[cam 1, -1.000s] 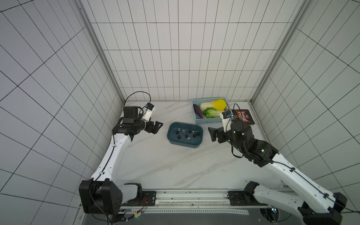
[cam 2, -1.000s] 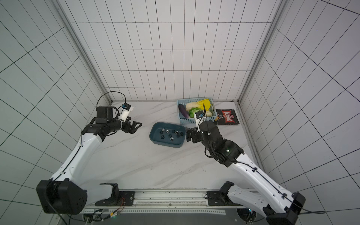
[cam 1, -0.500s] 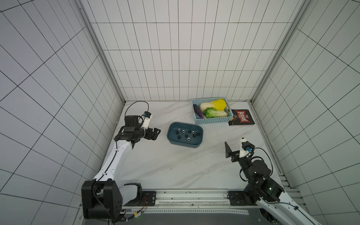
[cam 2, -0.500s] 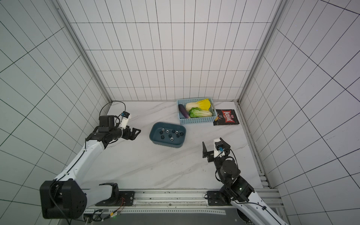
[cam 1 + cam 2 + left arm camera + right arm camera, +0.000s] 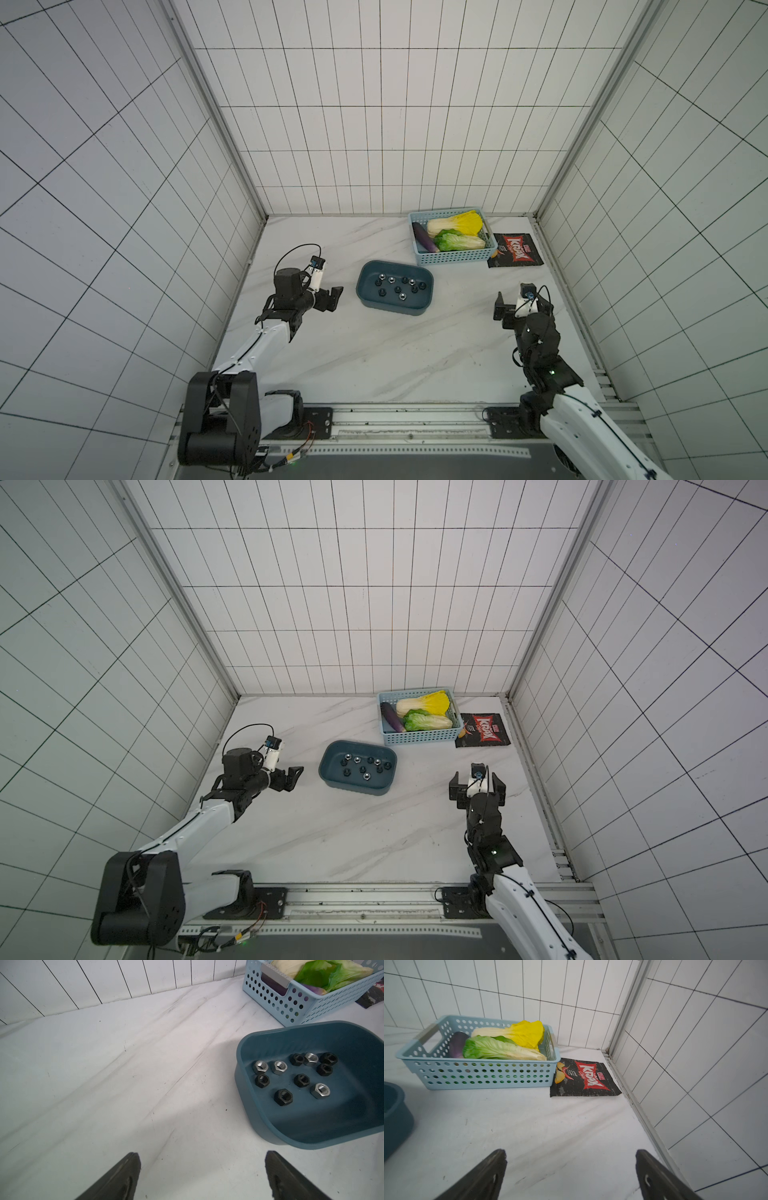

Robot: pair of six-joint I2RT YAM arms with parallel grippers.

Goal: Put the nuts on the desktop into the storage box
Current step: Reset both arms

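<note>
Metal nuts (image 5: 320, 1090), some bright and shiny, others dull black; a smooth, matt teal plastic storage box (image 5: 332, 1126); a perforated pale-blue plastic basket (image 5: 477, 1076); a creased, worn-looking black snack packet (image 5: 583, 1080); the white marble-patterned counter (image 5: 124, 1084), smooth, faintly scuffed.

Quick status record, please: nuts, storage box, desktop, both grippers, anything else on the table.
nuts: ten, four silver and six black, all inside the storage box
storage box: dark teal, upright on the desktop, between the two arms
desktop: no loose nut seen in any view
left gripper: open, empty, beside the box
right gripper: open, empty, apart from the box
other: light blue basket with vegetables; black chip packet beside it
task: looks finished
</note>
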